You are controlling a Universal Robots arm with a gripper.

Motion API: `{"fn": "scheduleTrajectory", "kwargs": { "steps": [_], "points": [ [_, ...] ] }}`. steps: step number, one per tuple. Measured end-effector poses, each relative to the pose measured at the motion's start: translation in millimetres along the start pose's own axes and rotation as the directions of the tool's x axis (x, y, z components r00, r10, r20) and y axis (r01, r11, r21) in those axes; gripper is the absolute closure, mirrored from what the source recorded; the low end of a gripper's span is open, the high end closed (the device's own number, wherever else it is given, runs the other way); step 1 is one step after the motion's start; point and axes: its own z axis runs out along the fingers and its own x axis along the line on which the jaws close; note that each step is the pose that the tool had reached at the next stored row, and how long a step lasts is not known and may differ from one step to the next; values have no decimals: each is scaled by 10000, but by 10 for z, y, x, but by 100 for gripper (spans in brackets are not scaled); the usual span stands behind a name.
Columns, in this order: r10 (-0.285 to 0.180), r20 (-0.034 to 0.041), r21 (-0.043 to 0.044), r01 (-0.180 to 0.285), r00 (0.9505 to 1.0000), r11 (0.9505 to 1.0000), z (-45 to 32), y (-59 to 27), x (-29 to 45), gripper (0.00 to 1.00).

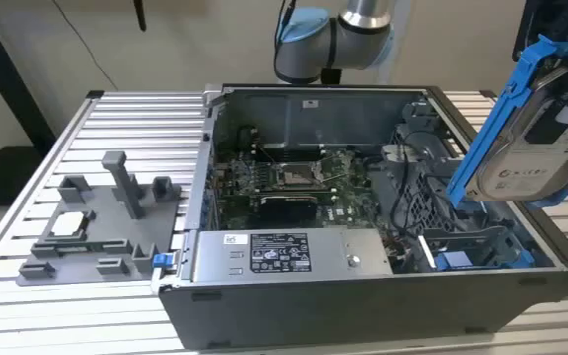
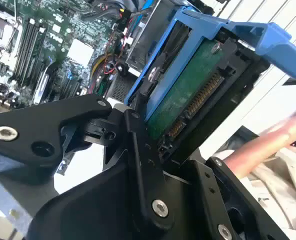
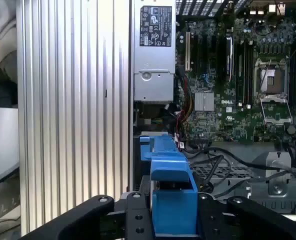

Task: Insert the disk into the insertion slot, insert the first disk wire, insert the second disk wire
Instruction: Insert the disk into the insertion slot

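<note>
The disk [image 1: 535, 144], a silver-grey drive with a white label in a bright blue carrier, hangs tilted on edge above the open computer case's right side in the exterior view. My gripper [image 3: 174, 217] is shut on it. Its black fingers [image 3: 138, 217] press the blue carrier [image 3: 172, 192] from both sides. The second wrist view shows the disk's green circuit-board side [image 2: 188, 92] with its connector row between the black fingers [image 2: 138, 150]. The insertion slot [image 1: 476, 248], a grey sheet-metal bay with blue fittings, lies below the disk in the case's near right corner.
Inside the case [image 1: 363, 310] are the motherboard [image 1: 284, 177], the power supply [image 1: 284, 255] along the front, and loose dark cables [image 1: 407, 174] beside the bay. A grey fixture [image 1: 97, 229] stands on the ribbed table at the exterior view's left. A person's hand [image 2: 283, 137] is beyond the table edge, away from the disk.
</note>
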Motion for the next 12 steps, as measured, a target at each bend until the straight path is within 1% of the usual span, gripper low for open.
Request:
{"fn": "scheduleTrajectory", "kwargs": {
  "steps": [7,12],
  "points": [
    [-1,-2,6,1,10000,10000,10,-1,0,100],
    [0,0,20,0,10000,10000,31,-1,0,100]
  ]
}}
